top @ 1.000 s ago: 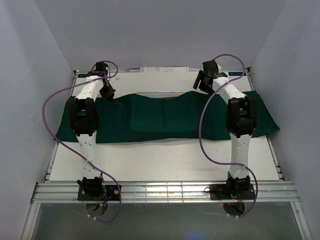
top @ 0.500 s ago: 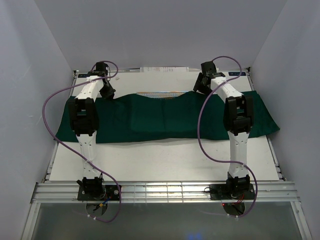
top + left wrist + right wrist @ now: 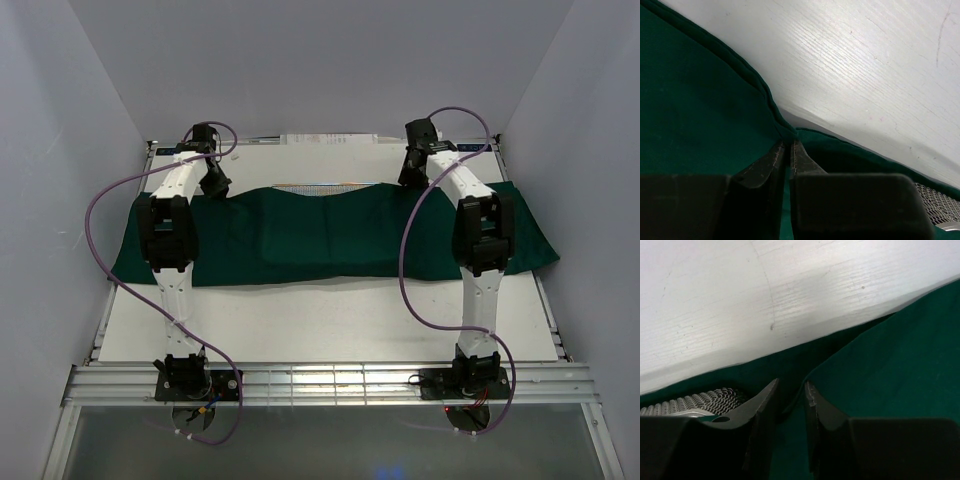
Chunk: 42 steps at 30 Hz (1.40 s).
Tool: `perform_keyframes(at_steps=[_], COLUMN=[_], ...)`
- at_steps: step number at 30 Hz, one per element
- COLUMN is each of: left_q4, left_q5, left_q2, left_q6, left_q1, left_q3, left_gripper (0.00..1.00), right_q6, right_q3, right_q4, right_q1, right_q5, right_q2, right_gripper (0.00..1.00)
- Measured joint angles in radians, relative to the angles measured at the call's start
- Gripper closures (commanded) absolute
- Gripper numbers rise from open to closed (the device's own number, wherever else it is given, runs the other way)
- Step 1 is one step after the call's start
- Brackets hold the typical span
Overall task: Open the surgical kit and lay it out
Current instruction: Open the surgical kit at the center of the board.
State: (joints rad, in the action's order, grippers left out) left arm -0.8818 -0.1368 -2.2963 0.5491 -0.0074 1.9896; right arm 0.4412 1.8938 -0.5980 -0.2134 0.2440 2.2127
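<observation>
The dark green cloth wrap [image 3: 330,240] is lying long axis left to right across the table [image 3: 330,320], covering the wire-mesh tray [image 3: 318,186] save a strip at its far edge. The left gripper [image 3: 788,146] is pinching the far hem left of the tray, jaws closed on fabric; the right gripper [image 3: 792,390] is straddling the same hem to the tray's right, jaws slightly apart, grip not determinable.
</observation>
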Motion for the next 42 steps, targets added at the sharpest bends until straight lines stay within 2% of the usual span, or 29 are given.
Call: perform_keyframes(at_steps=[9, 17, 24, 34, 37, 40, 41, 42], left_q4=[0.0, 0.0, 0.0, 0.0, 0.0, 0.0, 0.0, 0.0], left_q5=[-0.003, -0.002, -0.002, 0.001, 0.002, 0.003, 0.003, 0.003], left_q2=[0.0, 0.0, 0.0, 0.0, 0.0, 0.0, 0.0, 0.0], left_q6=[-0.002, -0.003, -0.002, -0.002, -0.002, -0.002, -0.002, -0.002], left_q1=[0.0, 0.0, 0.0, 0.0, 0.0, 0.0, 0.0, 0.0], left_q3=[0.0, -0.001, -0.001, -0.001, -0.001, -0.001, -0.001, -0.001], left_gripper=[0.81, 0.8, 0.79, 0.79, 0.79, 0.79, 0.79, 0.79], right_q6=[-0.021, -0.045, -0.048, -0.003, 0.011, 0.024, 0.026, 0.023], right_q3=[-0.061, -0.075, -0.075, -0.063, -0.063, -0.063, -0.063, -0.063], right_q4=[-0.011, -0.015, -0.01, 0.029, 0.032, 0.031, 0.031, 0.033], right_q1=[0.039, 0.063, 0.061, 0.061, 0.061, 0.061, 0.061, 0.061], right_q5=[-0.013, -0.095, -0.14, -0.142, -0.138, -0.138, -0.138, -0.136], right_q2=[-0.03, -0.03, -0.03, -0.001, 0.016, 0.021, 0.021, 0.021], right_gripper=[0.69, 0.69, 0.59, 0.58, 0.61, 0.73, 0.83, 0.87])
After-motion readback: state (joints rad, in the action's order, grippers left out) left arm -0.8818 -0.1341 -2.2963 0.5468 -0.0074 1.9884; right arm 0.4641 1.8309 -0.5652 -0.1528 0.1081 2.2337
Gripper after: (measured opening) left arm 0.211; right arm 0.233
